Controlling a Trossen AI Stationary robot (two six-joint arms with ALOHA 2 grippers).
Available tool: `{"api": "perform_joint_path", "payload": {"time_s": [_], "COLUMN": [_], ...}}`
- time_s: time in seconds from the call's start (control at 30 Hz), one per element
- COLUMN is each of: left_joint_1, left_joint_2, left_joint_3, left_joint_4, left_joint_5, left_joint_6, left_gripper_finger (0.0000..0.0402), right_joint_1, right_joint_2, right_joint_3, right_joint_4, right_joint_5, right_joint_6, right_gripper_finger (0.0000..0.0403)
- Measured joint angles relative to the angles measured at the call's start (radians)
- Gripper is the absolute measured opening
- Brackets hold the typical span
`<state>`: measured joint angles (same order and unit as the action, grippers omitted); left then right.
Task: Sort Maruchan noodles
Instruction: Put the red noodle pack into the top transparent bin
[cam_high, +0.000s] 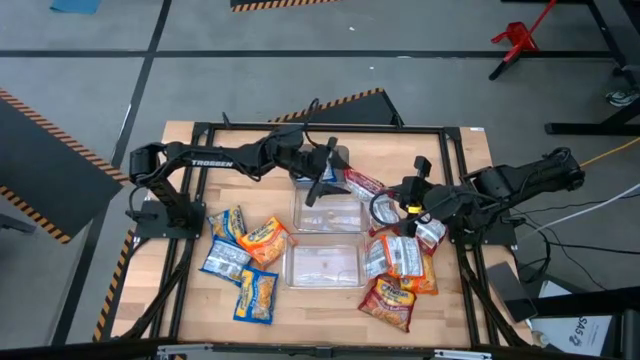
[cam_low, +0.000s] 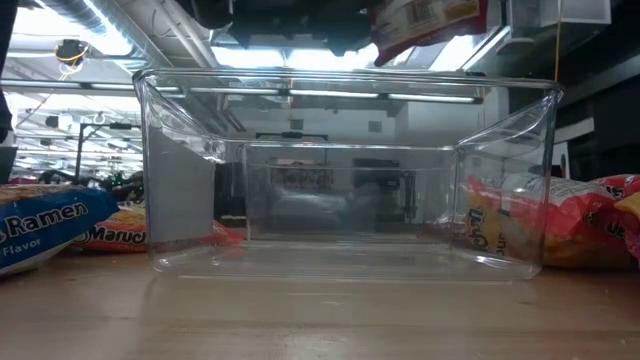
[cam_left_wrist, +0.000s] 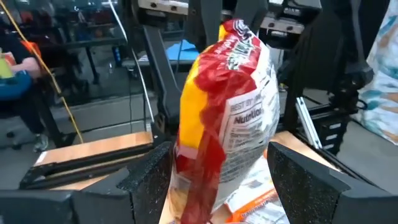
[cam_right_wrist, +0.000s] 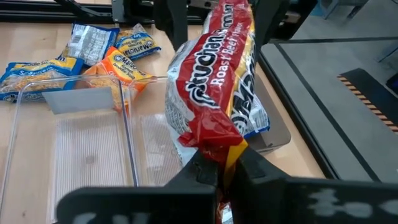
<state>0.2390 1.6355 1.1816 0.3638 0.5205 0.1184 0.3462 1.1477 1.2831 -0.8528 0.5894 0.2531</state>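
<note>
A red-and-silver noodle packet (cam_right_wrist: 214, 87) is clamped in the closed right gripper (cam_right_wrist: 227, 165), between the spread left gripper (cam_left_wrist: 214, 186) fingers, above the worktop

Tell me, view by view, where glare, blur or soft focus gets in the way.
Low view: bright ceiling lights flare behind the clear bin, whose walls smear the room beyond. Left wrist view: the red packet sits close and its print is soft. Right wrist view: the fingers at the bottom are blurred. High view: evenly lit, no glare.
</note>
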Motion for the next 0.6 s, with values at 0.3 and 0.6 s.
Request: {"api": "perform_joint_path", "payload": {"time_s": [0.3, 0.6], "left_joint_1": [-0.023, -0.053], "left_joint_2": [0.009, 0.008], "left_joint_3": [0.000, 0.000], "left_joint_4": [0.020, 0.041], "left_joint_5": [0.051, 0.014], "left_joint_6": [0.004, 0.016], "left_gripper_finger": [0.0254, 0.0254], "right_joint_1": [0.000, -0.040], "right_joint_2": [0.000, 0.000], "right_joint_3": [0.000, 0.000], "right_joint_4": [0.054, 0.096], "right_joint_5": [0.002, -0.040], "right_joint_6": [-0.042, -0.071], "right_gripper_finger": [0.0000, 0.0000]}}
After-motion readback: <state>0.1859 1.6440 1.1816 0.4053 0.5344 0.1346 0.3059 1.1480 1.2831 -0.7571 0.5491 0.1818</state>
